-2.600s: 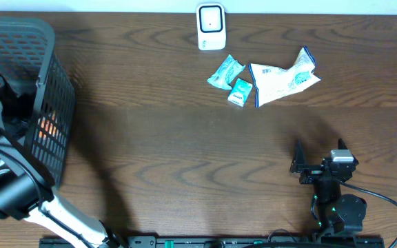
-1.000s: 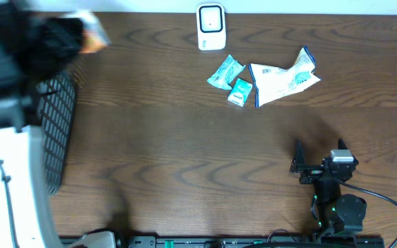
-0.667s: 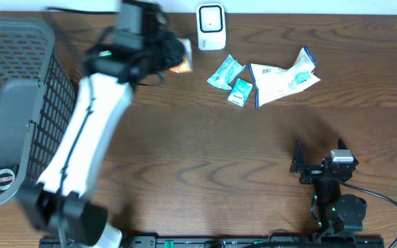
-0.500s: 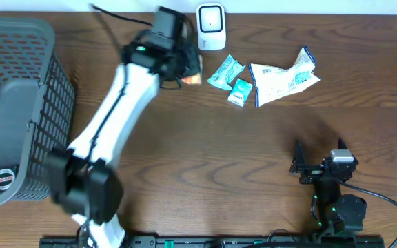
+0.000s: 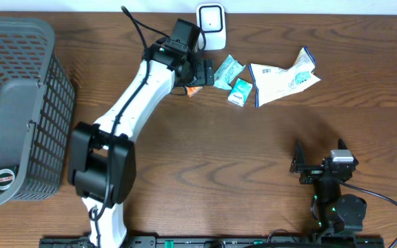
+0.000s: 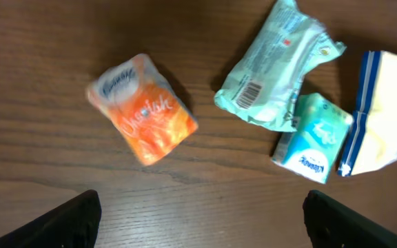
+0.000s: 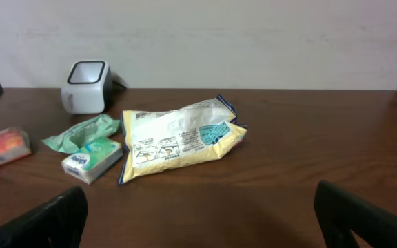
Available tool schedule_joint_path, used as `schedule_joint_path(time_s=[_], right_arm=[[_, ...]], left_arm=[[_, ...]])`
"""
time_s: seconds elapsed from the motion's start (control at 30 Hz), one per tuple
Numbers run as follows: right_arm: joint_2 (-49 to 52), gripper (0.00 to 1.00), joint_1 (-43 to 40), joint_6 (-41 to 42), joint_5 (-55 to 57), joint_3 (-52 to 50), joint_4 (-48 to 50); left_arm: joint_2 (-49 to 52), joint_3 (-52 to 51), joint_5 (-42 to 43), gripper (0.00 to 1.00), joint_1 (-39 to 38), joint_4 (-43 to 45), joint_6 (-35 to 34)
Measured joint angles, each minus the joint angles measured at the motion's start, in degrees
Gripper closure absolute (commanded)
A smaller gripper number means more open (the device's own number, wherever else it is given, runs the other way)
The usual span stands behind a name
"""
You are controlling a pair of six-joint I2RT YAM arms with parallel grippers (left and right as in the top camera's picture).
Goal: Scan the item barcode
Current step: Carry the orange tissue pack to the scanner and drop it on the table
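Observation:
An orange tissue pack point(image 6: 143, 108) lies flat on the table, label up, in the left wrist view. From overhead it peeks out point(image 5: 193, 89) just under my left gripper point(image 5: 200, 71), below the white scanner point(image 5: 211, 26). My left gripper point(image 6: 202, 220) hovers above it, open, its dark fingertips point(image 6: 81, 213) wide apart and holding nothing. My right gripper point(image 5: 320, 151) rests low at the front right, open and empty point(image 7: 198, 213). It looks toward the scanner point(image 7: 87, 85) and the orange pack point(image 7: 7, 145).
A green packet point(image 6: 274, 65) with a barcode facing up, a teal tissue pack point(image 6: 313, 136) and a yellow bag point(image 5: 281, 78) lie right of the orange pack. A grey mesh basket point(image 5: 12, 103) stands at the far left.
My left arm swung from the basket across to the scanner area carrying the orange pack. Its jaws have opened and the pack now lies on the table. The right arm has not moved.

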Motion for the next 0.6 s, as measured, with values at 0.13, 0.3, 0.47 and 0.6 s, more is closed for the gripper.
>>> schedule_joint_path(time_s=[0.13,0.3,0.47,0.6], right_arm=[[0.0,0.01,0.0,0.0,0.0,0.0,0.0],[0.0,0.01,0.0,0.0,0.0,0.0,0.0],[0.0,0.01,0.0,0.0,0.0,0.0,0.0],[0.0,0.01,0.0,0.0,0.0,0.0,0.0]], left_arm=[[-6.5,0.0,-1.0,0.04,1.7,-0.3,3.4],[-20.7,0.1,-5.7,0.04,8.4,-1.8,5.2],[-31.1,0.7,-13.0,0.01,20.3,-7.2,5.2],[-33.0,0.7,-19.2,0.02,30.8,-13.7,-0.1]])
